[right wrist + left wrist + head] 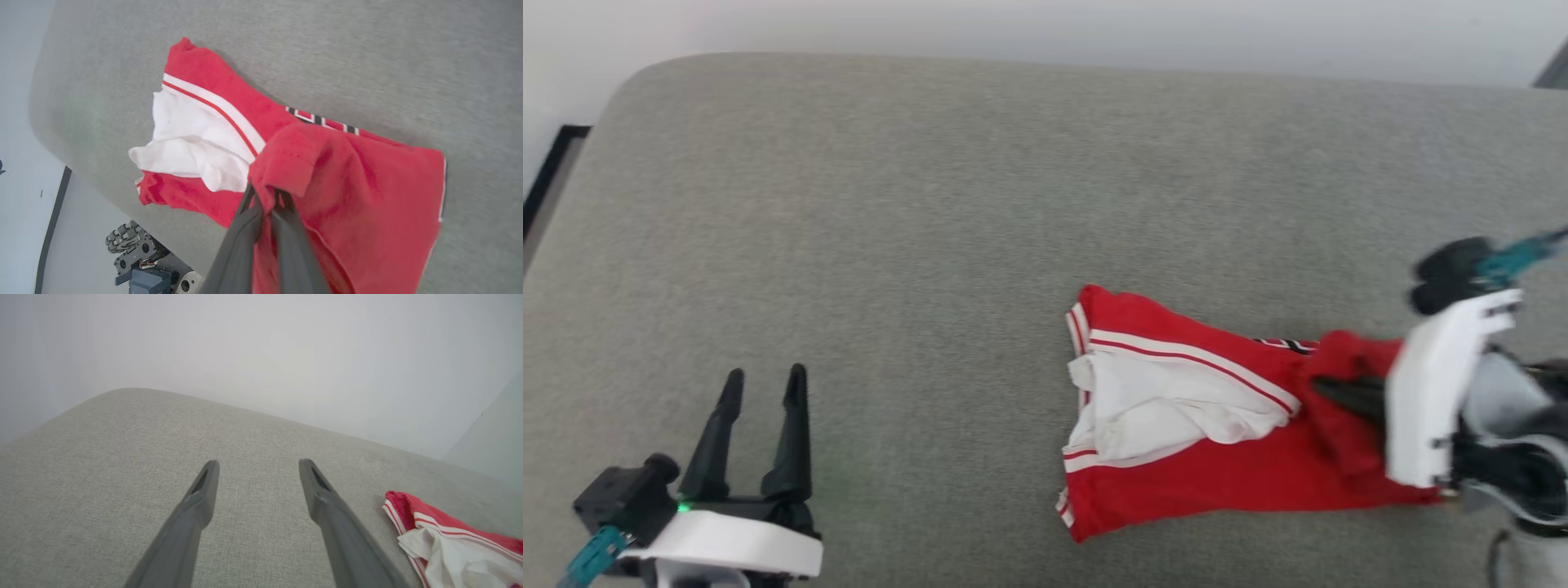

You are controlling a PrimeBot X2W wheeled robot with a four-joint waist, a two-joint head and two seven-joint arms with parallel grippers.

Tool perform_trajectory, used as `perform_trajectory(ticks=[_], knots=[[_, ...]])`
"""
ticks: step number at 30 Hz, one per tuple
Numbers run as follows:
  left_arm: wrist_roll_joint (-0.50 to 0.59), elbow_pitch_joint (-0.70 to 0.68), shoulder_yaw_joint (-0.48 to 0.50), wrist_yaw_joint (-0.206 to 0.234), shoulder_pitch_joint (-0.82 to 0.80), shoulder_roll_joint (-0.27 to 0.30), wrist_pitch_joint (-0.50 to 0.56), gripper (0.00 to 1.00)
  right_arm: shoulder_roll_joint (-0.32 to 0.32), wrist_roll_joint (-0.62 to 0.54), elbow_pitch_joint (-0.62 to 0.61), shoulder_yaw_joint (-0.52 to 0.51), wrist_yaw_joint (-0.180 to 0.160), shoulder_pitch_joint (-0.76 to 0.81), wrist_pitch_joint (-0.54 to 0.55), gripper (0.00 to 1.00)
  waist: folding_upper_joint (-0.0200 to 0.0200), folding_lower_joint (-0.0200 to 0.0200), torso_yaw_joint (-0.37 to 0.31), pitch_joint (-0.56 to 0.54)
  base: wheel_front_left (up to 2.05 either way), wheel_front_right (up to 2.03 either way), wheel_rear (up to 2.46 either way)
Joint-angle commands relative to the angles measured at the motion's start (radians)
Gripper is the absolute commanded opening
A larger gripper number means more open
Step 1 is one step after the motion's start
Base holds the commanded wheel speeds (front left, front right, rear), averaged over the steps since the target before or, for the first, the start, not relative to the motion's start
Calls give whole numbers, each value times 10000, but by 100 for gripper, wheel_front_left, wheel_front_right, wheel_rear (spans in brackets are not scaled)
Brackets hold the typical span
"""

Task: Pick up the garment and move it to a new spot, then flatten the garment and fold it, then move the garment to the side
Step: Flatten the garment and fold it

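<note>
The garment (1192, 425), a red shirt with white sleeves and striped trim, lies crumpled at the right of the grey cushioned surface (931, 212). My right gripper (1327, 390) comes in from the right edge, shut on a raised fold of its red cloth. In the right wrist view both fingers pinch that bunched fold (286, 163) of the garment (367, 188), and black-and-white lettering (322, 120) peeks out behind it. My left gripper (764, 380) stands open at the lower left, well clear of the shirt. Its fingers (204, 490) hover over bare fabric, the garment (449, 543) off to their right.
The cushion's rounded far edge (849, 61) meets a pale wall. A dark strip (551, 171) runs along the floor at the far left. The robot's base (143, 261) shows below the cushion's edge in the right wrist view.
</note>
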Motion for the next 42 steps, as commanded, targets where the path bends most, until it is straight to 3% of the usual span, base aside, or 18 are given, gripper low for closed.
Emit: perform_trajectory(ticks=[1,12,13,14,15,20,30,37,42], knots=[[-119,-3,-144,-31,-224,-8,-63,100,96,75,216,430,1,-234,-237,0,0,0,326,-17,0,0,0],[-264,212,-785,-32,-679,-72,-59,100,466,5,2206,2703,1,-1217,-1677,0,0,0,1343,-6,0,0,0],[-251,224,-805,-33,-712,-74,-59,100,488,-31,2390,2799,1,-1343,-1881,7,0,0,1379,-2,0,0,0],[-264,236,-824,-33,-733,-78,-59,100,493,-85,2546,2901,1,-1483,-2090,45,0,0,1400,-1,0,0,0],[-281,247,-832,-33,-749,-86,-59,100,518,-47,2715,3012,1,-1549,-2207,99,0,0,1412,-4,0,0,0],[-293,203,-634,-33,-638,-77,-59,100,580,378,2975,3069,1,-1842,-2456,100,0,0,1293,-71,0,0,0],[-135,-113,77,-33,-116,27,-59,100,-160,853,1850,2189,1,-1521,-3269,100,0,0,320,-301,0,0,0],[-25,-197,475,-33,194,168,-59,100,-624,989,1247,1321,1,-742,-4908,100,0,0,-356,-621,0,0,0],[24,-207,573,-32,416,219,-57,100,-900,882,1187,905,1,-24,-6750,100,0,0,-688,-949,0,0,0]])
